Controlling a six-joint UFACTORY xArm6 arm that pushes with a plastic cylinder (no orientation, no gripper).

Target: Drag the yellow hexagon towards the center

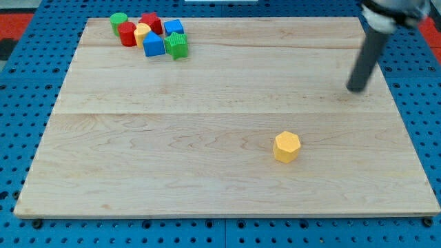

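Note:
The yellow hexagon (286, 147) lies alone on the wooden board (172, 138), right of the middle and toward the view's bottom. My tip (356, 89) is at the lower end of the dark rod near the board's right edge. It is up and to the right of the yellow hexagon, well apart from it and touching no block.
A cluster of blocks sits at the board's top left: a green cylinder (118, 21), a red cylinder (127, 34), a red block (151, 23), a yellow block (142, 32), a blue cube, a blue triangle and a green block (177, 45). A blue pegboard (27, 83) surrounds the board.

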